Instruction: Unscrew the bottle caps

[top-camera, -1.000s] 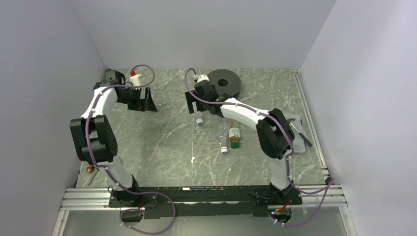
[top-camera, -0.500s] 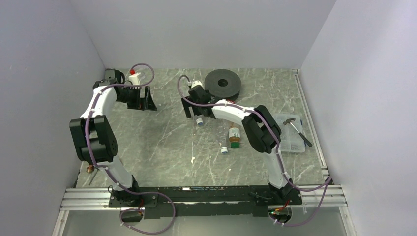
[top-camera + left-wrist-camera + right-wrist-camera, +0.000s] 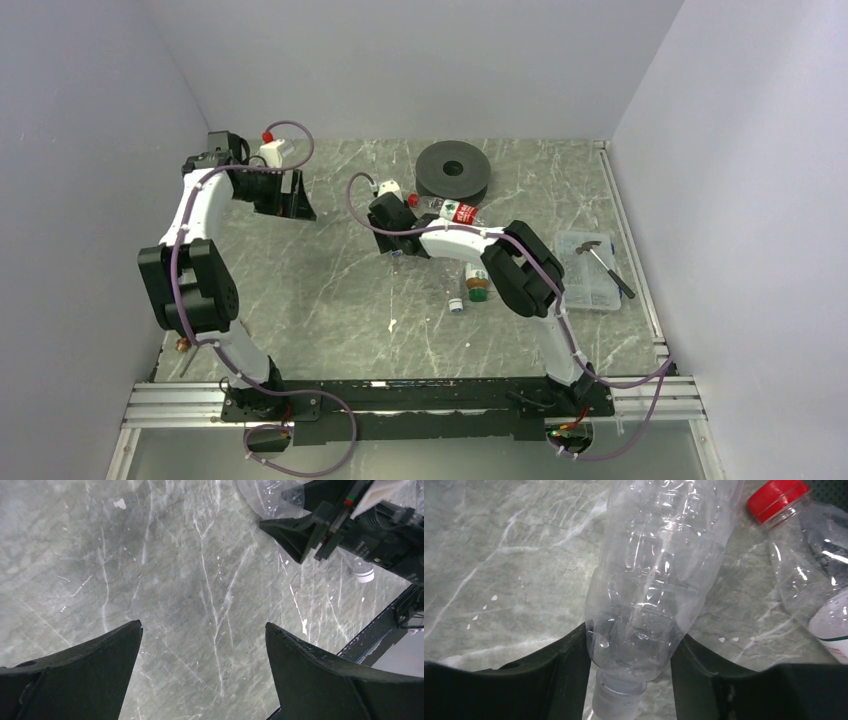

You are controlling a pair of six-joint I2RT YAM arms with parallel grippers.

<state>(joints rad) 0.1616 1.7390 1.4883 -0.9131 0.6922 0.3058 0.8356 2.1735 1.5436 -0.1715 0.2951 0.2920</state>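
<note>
A plain clear bottle (image 3: pixel 651 580) lies on the marble table, its whitish cap (image 3: pixel 616 700) pointing toward the camera. My right gripper (image 3: pixel 629 640) is closing on its shoulder, one finger on either side of the plastic. Beside it lies the red-label bottle (image 3: pixel 457 211) with a red cap (image 3: pixel 776 497). The amber bottle (image 3: pixel 478 285) and another small clear bottle (image 3: pixel 456 304) lie nearer, partly behind my right arm. My left gripper (image 3: pixel 203 627) hangs open over bare table at the back left, holding nothing.
A black disc (image 3: pixel 453 172) sits at the back centre. A clear plastic box (image 3: pixel 588 268) with a hammer (image 3: pixel 605 265) on it rests at the right. Walls close in on three sides.
My right gripper moved left and toward the near side, then began closing on the clear bottle, uncovering the red-label bottle. The left arm rose slightly and stayed open.
</note>
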